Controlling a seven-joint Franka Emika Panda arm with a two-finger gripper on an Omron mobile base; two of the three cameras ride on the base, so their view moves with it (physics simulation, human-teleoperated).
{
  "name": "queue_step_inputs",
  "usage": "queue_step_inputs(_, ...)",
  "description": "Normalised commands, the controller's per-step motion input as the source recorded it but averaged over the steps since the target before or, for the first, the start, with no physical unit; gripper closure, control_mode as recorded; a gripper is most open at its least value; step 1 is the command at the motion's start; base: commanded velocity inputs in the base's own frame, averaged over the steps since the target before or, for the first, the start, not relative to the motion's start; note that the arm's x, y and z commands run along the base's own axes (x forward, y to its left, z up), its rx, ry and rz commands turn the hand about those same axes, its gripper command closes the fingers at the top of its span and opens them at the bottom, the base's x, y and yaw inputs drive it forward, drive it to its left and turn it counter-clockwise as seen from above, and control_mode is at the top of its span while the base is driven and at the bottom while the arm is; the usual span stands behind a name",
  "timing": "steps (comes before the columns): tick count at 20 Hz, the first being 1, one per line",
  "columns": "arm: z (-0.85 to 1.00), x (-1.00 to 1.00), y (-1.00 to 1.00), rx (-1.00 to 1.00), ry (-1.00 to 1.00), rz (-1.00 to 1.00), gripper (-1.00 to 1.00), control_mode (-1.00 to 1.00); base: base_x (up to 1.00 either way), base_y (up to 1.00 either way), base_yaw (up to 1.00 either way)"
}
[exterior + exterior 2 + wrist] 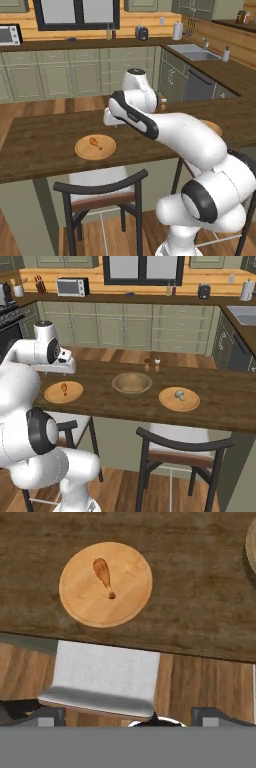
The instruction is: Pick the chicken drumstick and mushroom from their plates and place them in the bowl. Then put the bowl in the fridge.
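The chicken drumstick lies on the left plate, thick end away from the counter's front edge; it is also the chicken drumstick on its plate. My gripper hangs open high above the counter's front edge, holding nothing. The hand is above and just in front of that plate. The bowl stands empty at mid counter. The mushroom rests on the right plate. My arm hides the bowl in the left base view. The fridge is out of view.
Two small shakers stand behind the bowl. A chair with a white seat is tucked under the counter below the drumstick plate, and another chair sits under the mushroom plate. Cabinets and a sink line the far walls.
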Motion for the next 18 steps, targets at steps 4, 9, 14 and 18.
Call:
queue_step_inputs(4,-0.9,0.81,0.97,0.0,0.19,0.1,-1.0,-1.0,0.0,0.0,0.0)
queue_step_inputs(9,-0.75,0.78,0.8,-0.06,0.17,0.03,-1.0,-1.0,0.0,0.0,0.0)
queue_step_inputs(14,-0.31,0.38,0.21,-0.07,0.18,0.0,-1.0,-1.0,0.0,0.0,0.0)
queue_step_inputs(18,-0.47,0.47,-0.16,-0.03,-0.16,0.01,-1.0,-1.0,0.0,0.0,0.0)
